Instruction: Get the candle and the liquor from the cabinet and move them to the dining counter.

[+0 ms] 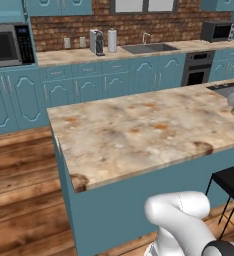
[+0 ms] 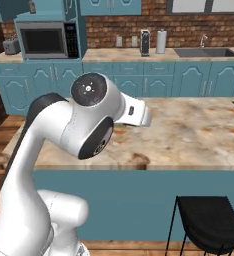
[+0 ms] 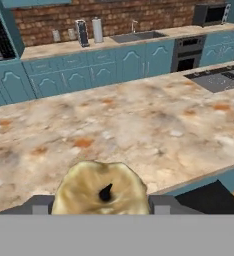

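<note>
The pincer (image 3: 101, 204) is clamped on the candle (image 3: 99, 187). The squat gold-tan jar sits between the two fingers with its dark wick facing the hand camera, so its short axis runs along the pincer's reach.

The relation that matters is candle to table (image 3: 139, 125). The marble top lies directly ahead of and below the pincer and spreads wide to both sides. The candle hangs over the near part of it, just inside the edge. I cannot tell how much air is left under the jar's base.

As a judgement, the coming move is a straight lowering until the base meets the marble, then letting go.

Nothing stands on the marble in that path. The dark cooktop (image 3: 214, 77) is set into the top well off to the pincer's right and further out. A black stool (image 3: 209, 197) stands below the table edge, to the right and nearer than the pincer, so it matters only if the arm pulls back low. The sink (image 3: 136, 36) and back wall units lie far beyond. I see no bottle.
</note>
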